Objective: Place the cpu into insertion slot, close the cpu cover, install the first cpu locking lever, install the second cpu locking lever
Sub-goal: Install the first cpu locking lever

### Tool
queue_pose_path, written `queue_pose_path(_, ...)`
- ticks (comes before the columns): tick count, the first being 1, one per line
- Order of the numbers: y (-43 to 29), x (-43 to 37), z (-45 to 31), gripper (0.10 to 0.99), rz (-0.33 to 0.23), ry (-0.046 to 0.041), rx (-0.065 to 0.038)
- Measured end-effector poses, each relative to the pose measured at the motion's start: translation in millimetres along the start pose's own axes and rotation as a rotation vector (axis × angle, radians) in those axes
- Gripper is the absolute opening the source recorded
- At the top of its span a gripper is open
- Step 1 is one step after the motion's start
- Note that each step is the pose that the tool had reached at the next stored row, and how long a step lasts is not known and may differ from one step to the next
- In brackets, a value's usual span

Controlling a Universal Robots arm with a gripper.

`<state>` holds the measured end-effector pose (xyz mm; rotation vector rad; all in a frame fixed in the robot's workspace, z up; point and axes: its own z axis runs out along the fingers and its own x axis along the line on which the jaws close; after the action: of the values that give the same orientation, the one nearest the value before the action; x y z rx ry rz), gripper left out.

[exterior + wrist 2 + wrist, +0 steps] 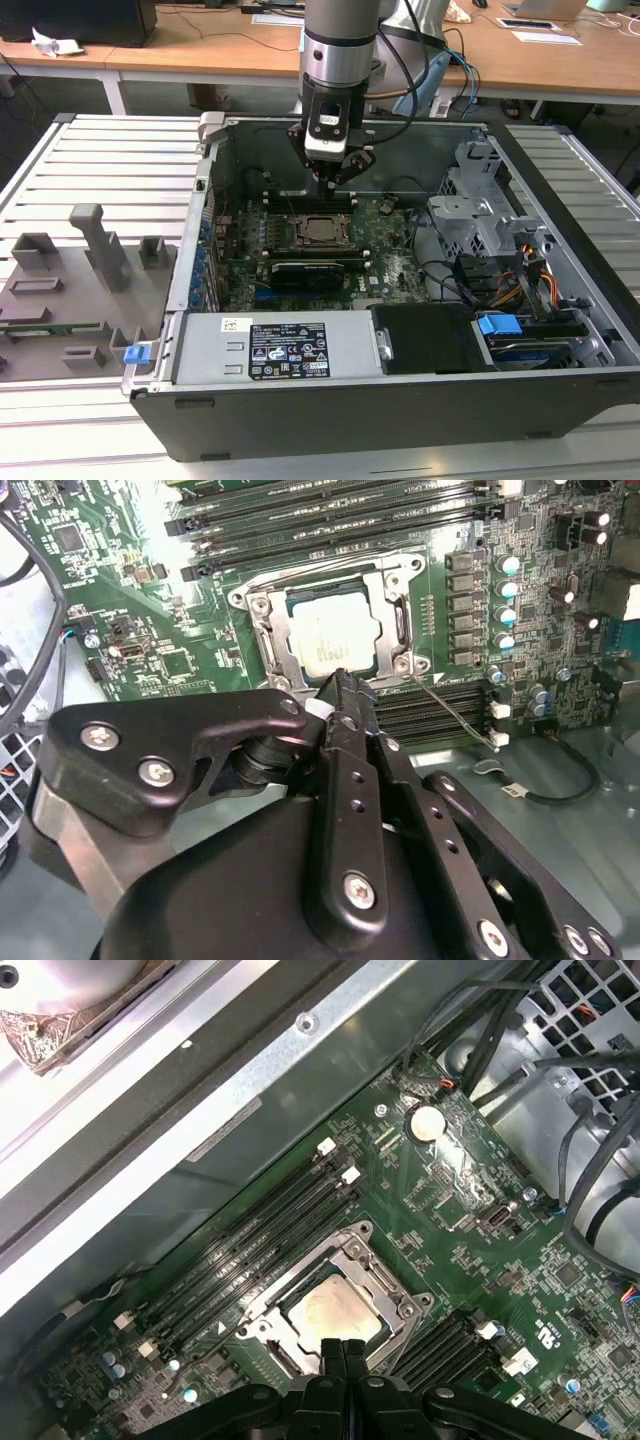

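Right now my tool is hanging over the motherboard with its two black fingertips pressed flat together, gripping nothing, and its tip is sitting just above the near edge of the socket. Directly under that tip, the cpu is lying flat in the insertion slot, its silver face showing through the large square window of the cpu cover, which is lying folded down around the chip in both wrist views. Beside the cover, a thin wire locking lever is running out at an angle from one corner of the socket; it is possibly standing loose rather than hooked down, though I am not seeing that clearly. Flanking the socket on two sides, the long black memory slots are lying in rows.

Farther out, in the exterior view, I am reaching down into the open computer case, which is resting on a slatted metal worktop. Toward the exterior view's left, a grey fixture tray is sitting beside the case, and beyond everything a wooden desk is running across the back.
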<state>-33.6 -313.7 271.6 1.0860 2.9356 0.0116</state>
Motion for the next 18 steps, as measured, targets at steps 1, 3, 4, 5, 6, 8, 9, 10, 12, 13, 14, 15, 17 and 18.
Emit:
queue_pose_path(1, 0.0, 0.0, 0.0, 0.11, -0.01, 0.0001, 0.0)
queue_pose_path(3, 0.0, 0.0, 0.0, 0.11, -0.02, 0.0002, 0.0)
queue_pose_path(4, 0.0, 0.0, 0.0, 0.11, -0.03, 0.0003, 0.0)
queue_pose_path(5, 0.0, 0.0, 0.0, 0.11, -0.038, 0.0004, 0.0)
queue_pose_path(6, 0.0, 0.0, 0.0, 0.11, -0.046, 0.0005, 0.0)
queue_pose_path(8, 0.0, 0.0, 0.0, 0.11, -0.062, 0.0006, -0.001)
queue_pose_path(9, 0.0, 0.0, 0.0, 0.11, -0.069, 0.0007, -0.001)
queue_pose_path(10, 0.0, 0.0, 0.0, 0.11, -0.075, 0.0008, -0.001)
queue_pose_path(12, 0.0, 0.0, 0.0, 0.11, -0.092, 0.001, -0.001)
queue_pose_path(13, 0.0, 0.0, 0.0, 0.11, -0.101, 0.0011, -0.001)
queue_pose_path(14, 0.0, 0.0, 0.0, 0.11, -0.107, 0.0012, -0.001)
queue_pose_path(15, 0.0, 0.0, 0.0, 0.11, -0.118, 0.0013, -0.001)
queue_pose_path(17, 0.0, 0.0, 0.0, 0.11, -0.13, 0.0014, -0.001)
queue_pose_path(18, 0.0, 0.0, 0.0, 0.11, -0.138, 0.0015, -0.001)
